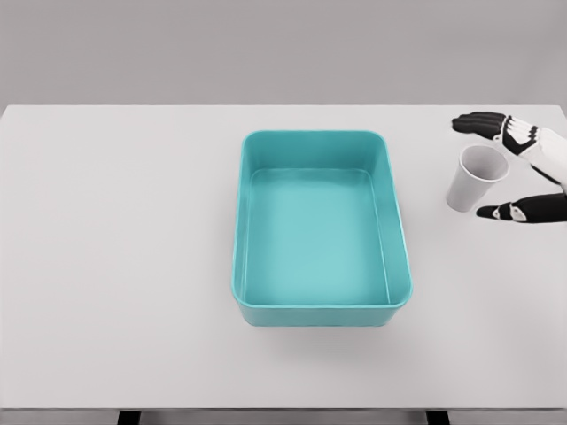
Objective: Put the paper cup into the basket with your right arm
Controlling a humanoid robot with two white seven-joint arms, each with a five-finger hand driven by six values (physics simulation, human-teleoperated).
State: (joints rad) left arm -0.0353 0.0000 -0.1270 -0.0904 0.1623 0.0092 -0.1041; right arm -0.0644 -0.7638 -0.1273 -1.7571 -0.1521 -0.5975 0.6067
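- Cup (474,177) upright on table (115,248), at 3 o'clock from basket (314,305), well apart.
- Right robot hand (518,168) spread wide around cup: fingers (478,122) behind, thumb in front. Contact unclear, probably not gripping.

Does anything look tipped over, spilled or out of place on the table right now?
No: the paper cup is upright, by the right hand, whose fingers are spread around it. The teal basket sits square and empty. Nothing spilled.
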